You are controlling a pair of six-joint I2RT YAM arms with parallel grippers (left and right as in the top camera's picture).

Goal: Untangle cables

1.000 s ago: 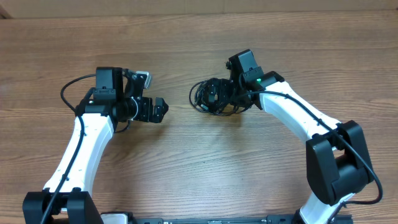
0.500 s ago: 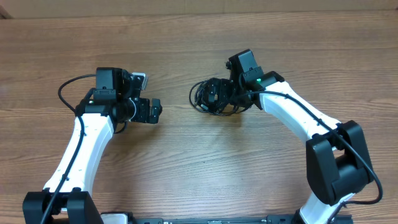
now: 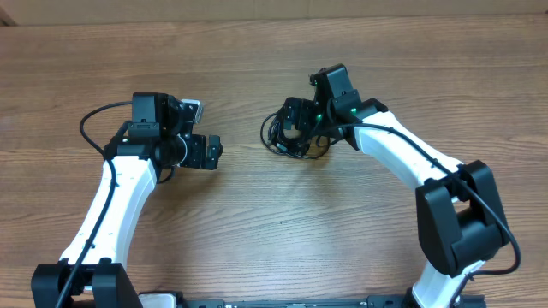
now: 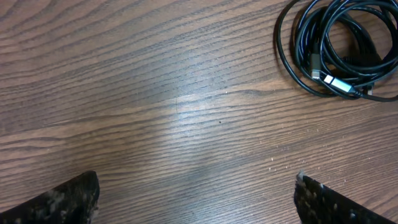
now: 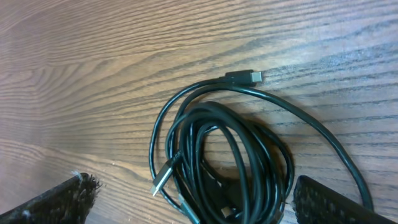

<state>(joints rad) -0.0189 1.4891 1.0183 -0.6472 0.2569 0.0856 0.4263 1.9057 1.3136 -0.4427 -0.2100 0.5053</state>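
Observation:
The cables (image 3: pixel 276 137) are a tangled coil of thin black cords on the wooden table, centre right in the overhead view. My right gripper (image 3: pixel 300 121) is open right over the coil. In the right wrist view its fingers (image 5: pixel 196 202) straddle the coil (image 5: pixel 249 155). A dark plug (image 5: pixel 244 76) lies at the top and a silvery plug (image 5: pixel 165 175) at the left. My left gripper (image 3: pixel 214 151) is open and empty, well left of the coil. In the left wrist view its fingers (image 4: pixel 196 202) frame bare wood, with the coil (image 4: pixel 336 50) at the top right.
The wooden table (image 3: pixel 257 222) is bare around the coil. The white arms reach in from the front edge on both sides. Thicker black robot wires loop beside the left arm (image 3: pixel 90 124).
My right gripper has shifted slightly away from the front edge and farther over the coil, which now looks more bunched. My left gripper drew back a little to the left earlier and has since held still.

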